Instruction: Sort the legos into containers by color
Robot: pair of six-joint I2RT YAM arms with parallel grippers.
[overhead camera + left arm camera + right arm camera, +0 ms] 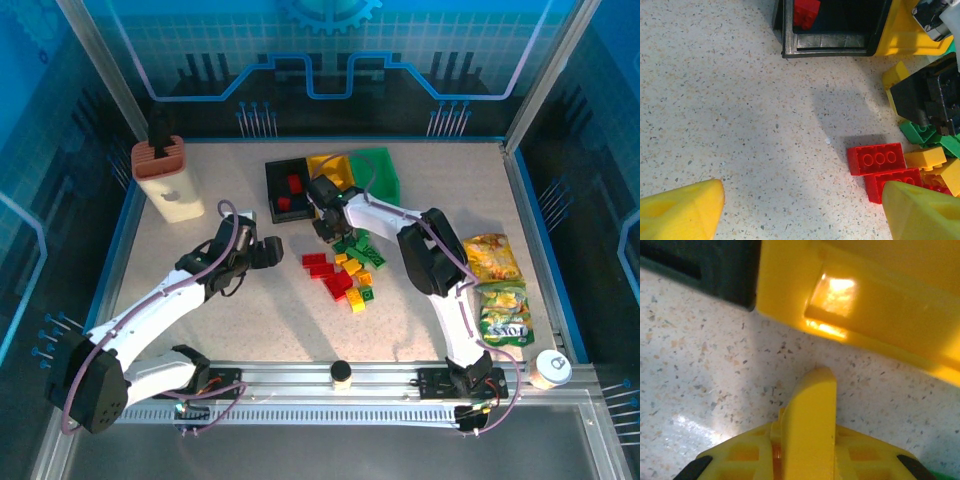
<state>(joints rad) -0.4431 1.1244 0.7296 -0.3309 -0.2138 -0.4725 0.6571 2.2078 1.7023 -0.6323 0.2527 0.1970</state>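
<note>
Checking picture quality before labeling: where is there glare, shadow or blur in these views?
Right wrist: bright glare on the yellow bin, right fingers soft. Left wrist: shadow on the table near the red bricks, left fingers blurred at the bottom corners. Top external: evenly lit, sharp.

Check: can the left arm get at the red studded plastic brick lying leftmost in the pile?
Probably yes: the open left gripper faces the red brick across bare table, with nothing between them.

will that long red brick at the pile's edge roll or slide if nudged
Probably slide: the red brick lies flat and boxy, nothing round to roll on. It looks like hard glossy plastic, so likely stiff and light. A second red brick sits right beside it and may shift too.
</note>
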